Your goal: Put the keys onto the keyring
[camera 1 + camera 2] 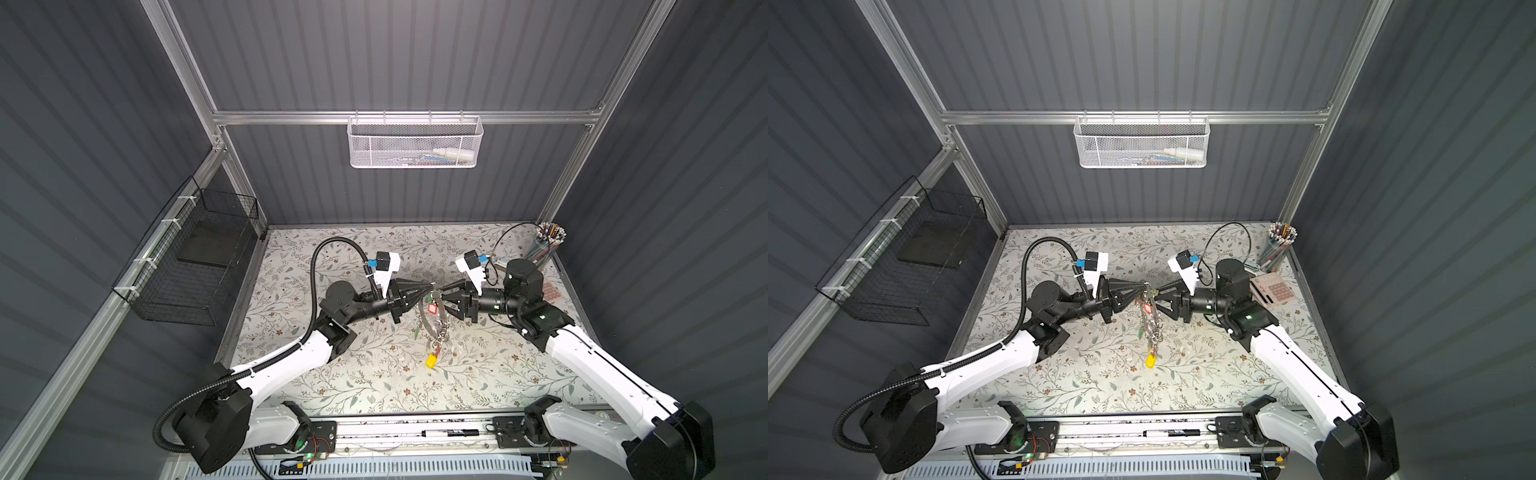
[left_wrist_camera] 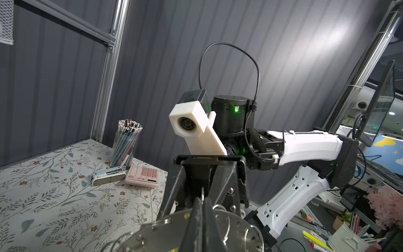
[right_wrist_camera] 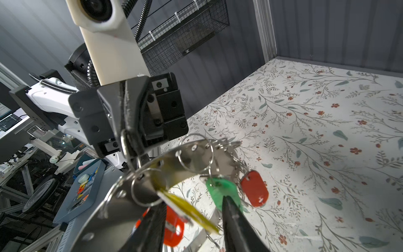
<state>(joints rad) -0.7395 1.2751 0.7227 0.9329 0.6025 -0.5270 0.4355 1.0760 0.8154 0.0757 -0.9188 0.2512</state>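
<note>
Right wrist view: the keyring was held clear of the floral table, its flat rim clenched in the closed left gripper. The right gripper was seen just beside the keyring with jaws parted, gripping nothing. 4 keys, one tagged yellow, one green and two red, were hung from the keyring.

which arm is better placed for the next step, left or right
Right. The left gripper is shut on the keyring, holding it up in the air, so it is busy. The right gripper stands open and free right beside it.
</note>
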